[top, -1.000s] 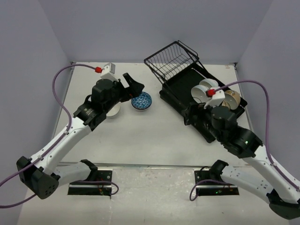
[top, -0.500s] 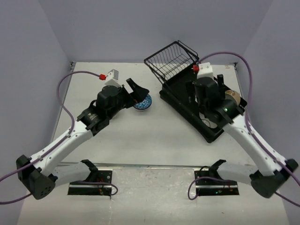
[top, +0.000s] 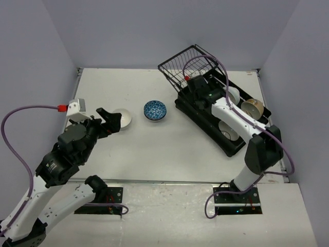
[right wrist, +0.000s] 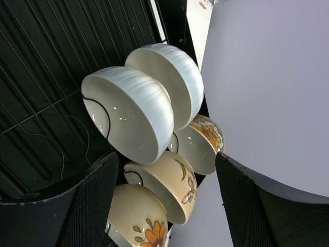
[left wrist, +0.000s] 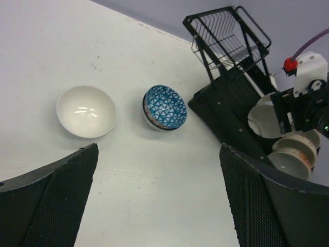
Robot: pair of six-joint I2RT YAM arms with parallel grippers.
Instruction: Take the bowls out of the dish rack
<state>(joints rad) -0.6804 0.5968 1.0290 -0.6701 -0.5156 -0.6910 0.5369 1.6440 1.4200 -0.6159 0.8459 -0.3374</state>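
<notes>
Your left arm sits bent low, claw [left wrist: 158, 149] spread wide before the white bowl [left wrist: 86, 111] and blue-patterned bowl [left wrist: 164, 107] on the surface [left wrist: 154, 198]. Your right arm stretches over the dish rack [top: 194, 106], claw [right wrist: 165, 157] released, facing the stacked bowls [right wrist: 128, 116].

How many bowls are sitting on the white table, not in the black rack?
2. A plain white round ceramic bowl sits to the left; a blue-patterned round bowl sits apart on its right, nearer the black dish rack. Others could be hidden from view.
</notes>
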